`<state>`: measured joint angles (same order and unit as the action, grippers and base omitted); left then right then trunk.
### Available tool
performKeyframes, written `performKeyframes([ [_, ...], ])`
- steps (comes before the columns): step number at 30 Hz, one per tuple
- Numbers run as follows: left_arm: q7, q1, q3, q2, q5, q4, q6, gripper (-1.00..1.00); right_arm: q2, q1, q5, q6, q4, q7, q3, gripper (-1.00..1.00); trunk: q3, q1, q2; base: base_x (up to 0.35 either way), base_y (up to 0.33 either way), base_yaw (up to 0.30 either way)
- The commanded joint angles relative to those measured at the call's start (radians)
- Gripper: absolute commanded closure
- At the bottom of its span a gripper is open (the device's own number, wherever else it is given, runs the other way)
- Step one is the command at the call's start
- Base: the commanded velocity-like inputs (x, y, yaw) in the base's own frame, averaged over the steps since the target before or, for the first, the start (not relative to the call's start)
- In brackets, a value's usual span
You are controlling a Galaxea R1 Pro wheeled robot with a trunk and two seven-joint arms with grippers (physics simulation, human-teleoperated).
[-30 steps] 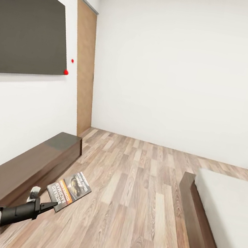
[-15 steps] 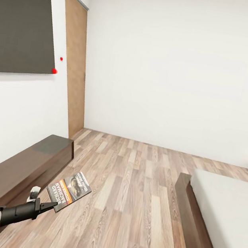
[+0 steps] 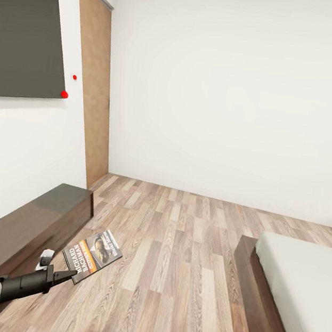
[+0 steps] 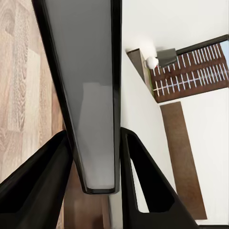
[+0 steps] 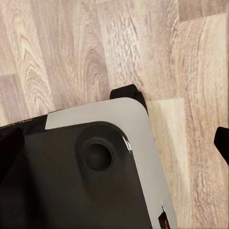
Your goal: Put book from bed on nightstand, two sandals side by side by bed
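Orange-banded book [image 3: 91, 255] (title "BACHMAN"), left tool [image 3: 69, 276] gripping

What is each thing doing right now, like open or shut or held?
book: held by its corner, cover up, above the floor.
left gripper: shut on the book.
door: closed.
wall screen: dark.
bed: mattress bare.

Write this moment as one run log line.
left gripper: shut on thin dark paperback book | above light wood-plank floor | pale mattress bed: right
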<state>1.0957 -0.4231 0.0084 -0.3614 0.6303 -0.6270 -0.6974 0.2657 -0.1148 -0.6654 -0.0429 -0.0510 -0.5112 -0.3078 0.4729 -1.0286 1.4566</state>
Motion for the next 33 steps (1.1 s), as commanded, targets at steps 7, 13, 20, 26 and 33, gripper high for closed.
performKeyframes([
  [7, 0.003, -0.001, 0.001, -0.001, 0.008, 0.0, -0.01, 1.0, 0.0, -0.002, -0.008, -0.005, -0.004, -0.007, -0.006, -1.0, 0.001, 0.0, 0.001, 0.199, 0.0, -0.156],
  [13, 0.003, 0.0, 0.001, -0.001, 0.008, 0.0, -0.01, 1.0, 0.0, -0.002, -0.008, -0.005, -0.004, -0.007, -0.006, -1.0, 0.001, 0.0, 0.001, 0.196, 0.0, -0.175],
  [20, -0.001, -0.001, 0.001, 0.001, 0.008, -0.001, -0.01, 1.0, 0.0, -0.002, -0.008, -0.005, -0.004, -0.007, -0.008, -1.0, 0.001, 0.0, 0.001, 0.195, 0.0, -0.177],
  [26, -0.004, 0.0, 0.001, 0.001, 0.008, 0.0, -0.01, 1.0, 0.0, -0.002, -0.008, -0.006, -0.004, -0.007, -0.01, -1.0, 0.001, 0.0, 0.001, 0.195, 0.0, -0.124],
  [33, -0.003, 0.0, 0.001, 0.002, 0.008, 0.0, -0.01, 1.0, 0.0, -0.002, -0.007, -0.006, -0.004, -0.006, -0.009, -1.0, 0.001, 0.0, 0.001, 0.195, 0.0, -0.026],
])
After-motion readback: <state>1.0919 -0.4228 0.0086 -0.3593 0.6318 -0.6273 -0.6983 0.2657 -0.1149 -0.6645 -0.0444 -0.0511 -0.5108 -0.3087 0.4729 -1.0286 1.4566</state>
